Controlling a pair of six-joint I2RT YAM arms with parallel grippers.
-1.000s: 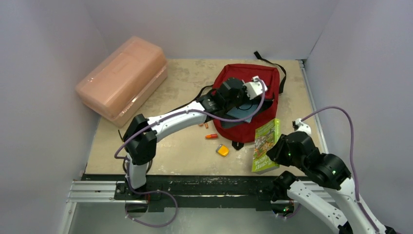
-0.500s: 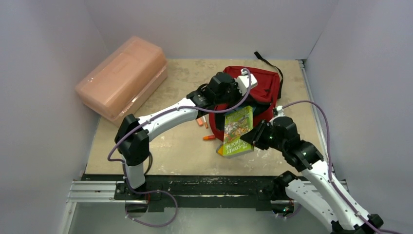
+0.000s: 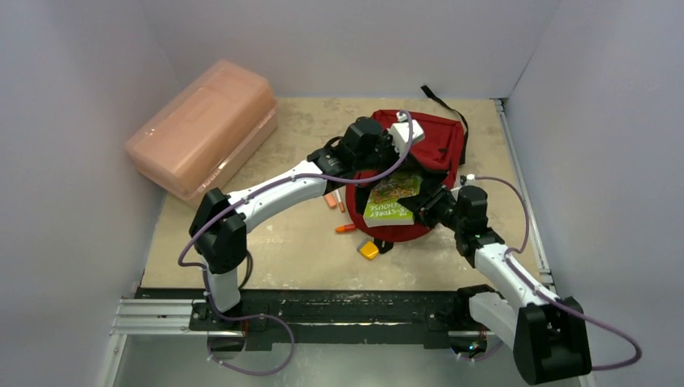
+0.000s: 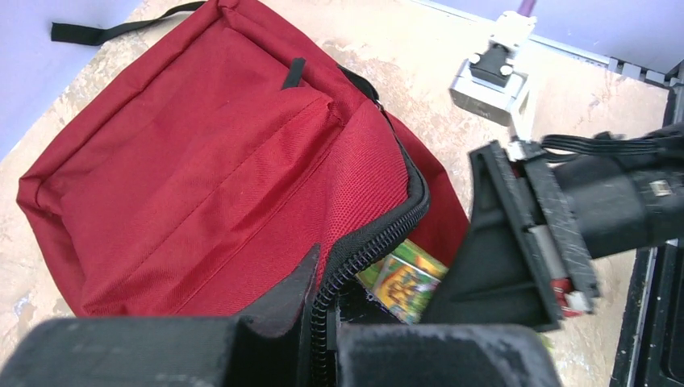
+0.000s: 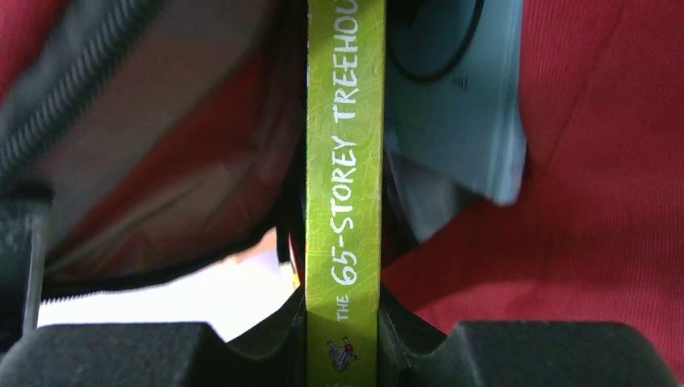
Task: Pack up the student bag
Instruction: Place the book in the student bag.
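Observation:
The dark red student bag (image 3: 442,141) lies at the back middle of the table, its mouth facing the near edge. My left gripper (image 3: 377,168) is shut on the bag's black zipper edge (image 4: 367,242) and holds the top flap up. My right gripper (image 3: 427,207) is shut on the spine of a green book, "The 65-Storey Treehouse" (image 3: 391,197). The book lies flat, its far end in the bag's mouth. Its spine shows between my right fingers (image 5: 345,161). Its cover shows under the flap in the left wrist view (image 4: 403,278).
A pink translucent plastic box (image 3: 202,129) stands at the back left. Orange markers (image 3: 331,201) (image 3: 348,227) and a small yellow-orange item (image 3: 369,250) lie on the table near the bag's mouth. A blue-grey flat item (image 5: 452,97) shows inside the bag.
My right gripper has carried the green book from the table's front right leftward and away into the bag's mouth. My left gripper has stayed nearly in place and holds the flap up.

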